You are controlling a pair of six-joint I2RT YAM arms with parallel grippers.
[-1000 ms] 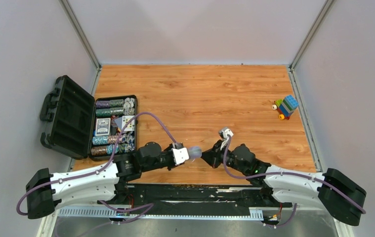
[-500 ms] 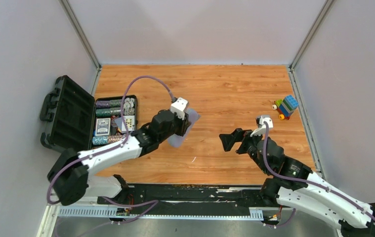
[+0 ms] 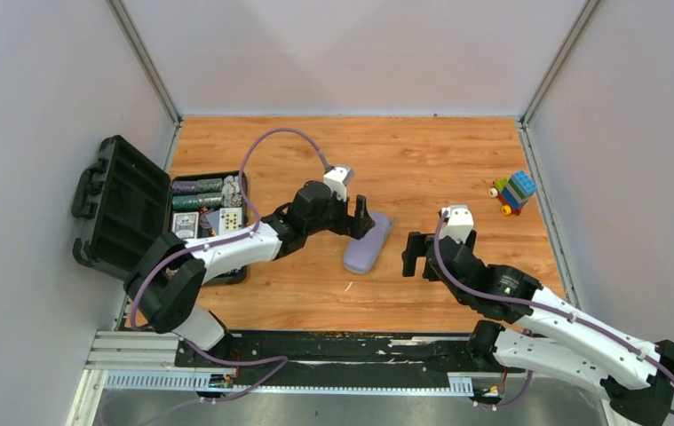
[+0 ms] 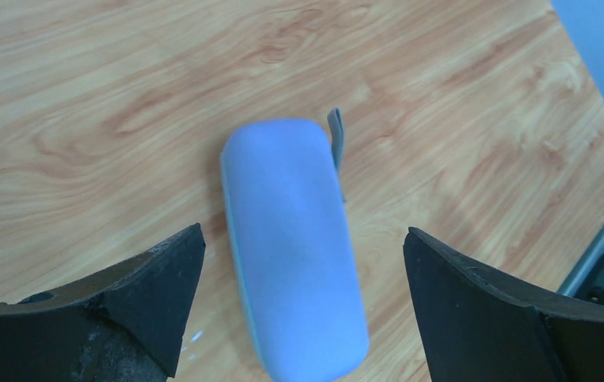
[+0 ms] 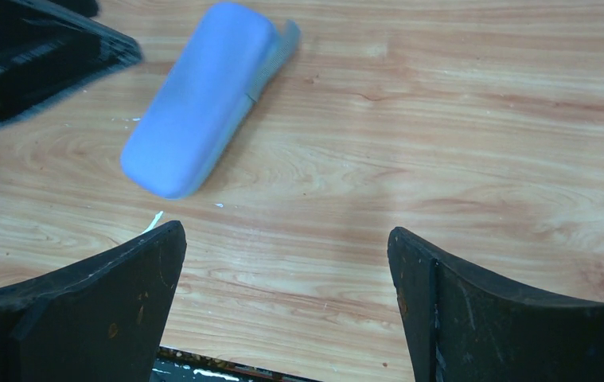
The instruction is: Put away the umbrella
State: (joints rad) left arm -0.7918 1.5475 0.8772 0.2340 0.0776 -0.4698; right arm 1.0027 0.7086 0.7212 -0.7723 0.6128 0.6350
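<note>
On your one wooden table (image 3: 422, 160), one open black hard-shell carrying case (image 3: 120, 209), left of the lilac-grey oval hard case (image 3: 368, 247), holds rows of poker chips (image 3: 198, 188) and cards (image 3: 229, 219); only the top view shows it. Your left gripper (image 3: 360, 217) gapes empty over the shut oval case, and your right gripper (image 3: 415, 253) gapes empty just right of it. One colourful block toy car (image 3: 512, 193) sits well right. You cannot tell where the umbrella is.

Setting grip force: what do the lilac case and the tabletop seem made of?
The lilac case looks like a moulded hard shell, plastic or coated, smooth and matte with no creases. The tabletop shows wood grain with slight sheen, likely laminate.
</note>
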